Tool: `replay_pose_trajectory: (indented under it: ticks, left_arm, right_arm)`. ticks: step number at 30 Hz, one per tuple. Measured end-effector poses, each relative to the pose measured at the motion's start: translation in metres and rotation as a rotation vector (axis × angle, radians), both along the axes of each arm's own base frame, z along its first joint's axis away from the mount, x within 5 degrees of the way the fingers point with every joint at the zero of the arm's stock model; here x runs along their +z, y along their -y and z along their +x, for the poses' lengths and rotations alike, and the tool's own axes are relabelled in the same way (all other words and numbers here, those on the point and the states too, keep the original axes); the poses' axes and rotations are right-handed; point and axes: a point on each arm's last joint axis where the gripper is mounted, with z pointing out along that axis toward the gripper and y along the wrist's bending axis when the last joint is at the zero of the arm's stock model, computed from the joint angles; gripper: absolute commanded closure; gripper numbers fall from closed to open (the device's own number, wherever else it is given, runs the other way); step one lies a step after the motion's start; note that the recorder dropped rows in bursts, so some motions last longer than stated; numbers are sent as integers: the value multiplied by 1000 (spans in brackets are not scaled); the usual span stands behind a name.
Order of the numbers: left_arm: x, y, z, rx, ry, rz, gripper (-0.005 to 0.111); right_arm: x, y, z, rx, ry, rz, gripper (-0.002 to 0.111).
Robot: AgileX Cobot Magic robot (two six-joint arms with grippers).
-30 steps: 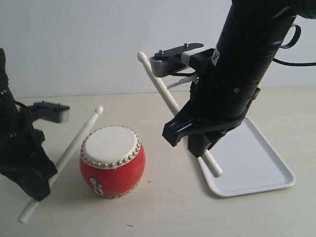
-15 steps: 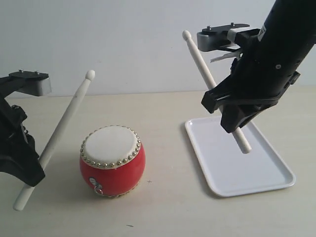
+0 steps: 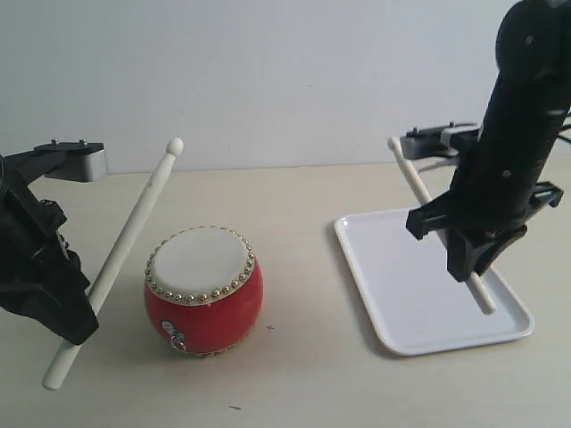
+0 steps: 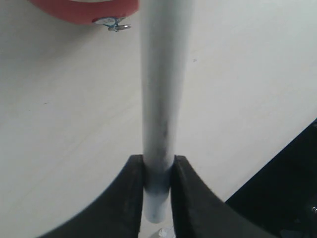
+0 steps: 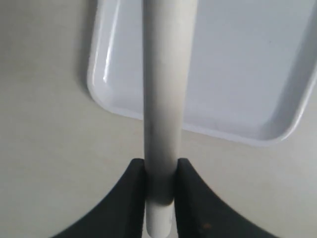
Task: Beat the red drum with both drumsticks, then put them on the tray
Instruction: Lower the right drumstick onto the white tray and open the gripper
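The red drum stands upright on the table, cream head up; its lower red side and metal ring show in the left wrist view. My left gripper is shut on the lower part of one drumstick, which slants up left of the drum, its tip in the air above head height. My right gripper is shut on the other drumstick, held slanting over the white tray, its butt end low over the tray's front right part.
A pale wall stands behind the beige table. The tray's near edge lies close to the table's front right area. A dark edge shows beyond the table in the left wrist view.
The right arm has swung right, away from the drum, and lowered its stick over the tray. The left arm has raised its stick's tip from beside the drum head.
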Motion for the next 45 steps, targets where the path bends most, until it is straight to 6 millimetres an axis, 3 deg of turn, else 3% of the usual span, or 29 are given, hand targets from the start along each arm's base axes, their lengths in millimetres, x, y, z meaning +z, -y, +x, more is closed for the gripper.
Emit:
replay_pose_trajectory:
  ticks: [1,3,7,10,39,45]
  left_arm:
    - [0,0,0,1,-1,-4,107]
    - [0,1,0,3,-3,-9,107]
    - [0,1,0,4,-4,-11,107]
    - [0,1,0,4,-4,-11,107]
    - [0,1,0,4,-4,-11,107]
    - [0,1,0,4,-4,-11,107]
  right_arm:
    - [-20,1,9,0,-51,-13,108]
    - [-39,-3,26,5,-75,-18,108]
    - [-56,-4,63,-22,-47,-12,108]
    - [-71,5,73,-68,-73,2,108]
    - [-92,14,76,-81,-112,-60,108]
    - [-97,17,76,-82,-115,-96,81]
